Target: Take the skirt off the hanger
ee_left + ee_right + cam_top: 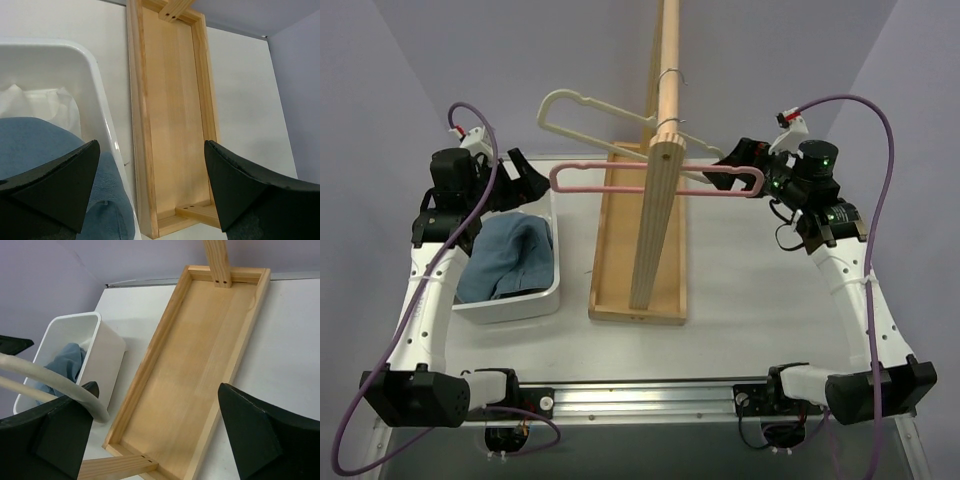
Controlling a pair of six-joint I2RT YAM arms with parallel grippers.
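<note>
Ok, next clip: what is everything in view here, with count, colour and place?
slim pink plastic hanger: 1, pink, bare, hung on the rack's pole
off-white plastic hanger: 1, cream, on the pole behind the pink one
wooden rack with tray base: 1, light wood, table centre
white plastic bin: 1, white, left of rack
blue denim garment: 1, blue, in bin
white fabric: 1, white, in bin under denim
table: 1, white
left tool: 1, black, open, over bin edge
right tool: 1, black, open, by hangers' right ends

1 pink hanger (610, 190), 1 off-white hanger (590, 139), 1 wht bin (510, 305), 1 denim garment (510, 260), 1 wood rack (615, 250).
</note>
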